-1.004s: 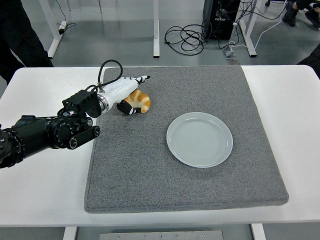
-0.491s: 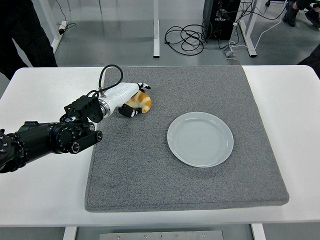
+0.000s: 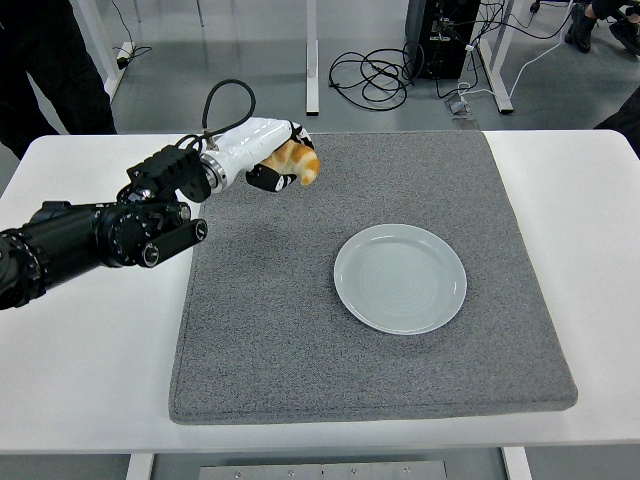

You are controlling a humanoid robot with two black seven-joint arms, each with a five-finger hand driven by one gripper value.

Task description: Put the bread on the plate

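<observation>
My left hand (image 3: 285,160), white with black fingertips, is shut on the bread (image 3: 297,162), an orange and cream croissant-like piece. The hand holds it lifted above the back left part of the grey mat (image 3: 370,350). The pale grey plate (image 3: 400,278) lies on the mat to the right of the hand and nearer to me, with nothing on it. My black left arm (image 3: 90,245) comes in from the left edge. No right arm shows.
The mat covers the middle of the white table (image 3: 90,370). A person's dark clothing (image 3: 45,60) shows at the top left. Cables and desk legs stand on the floor beyond the table.
My left hand closed around the bread on the mat and has lifted it up and slightly to the right.
</observation>
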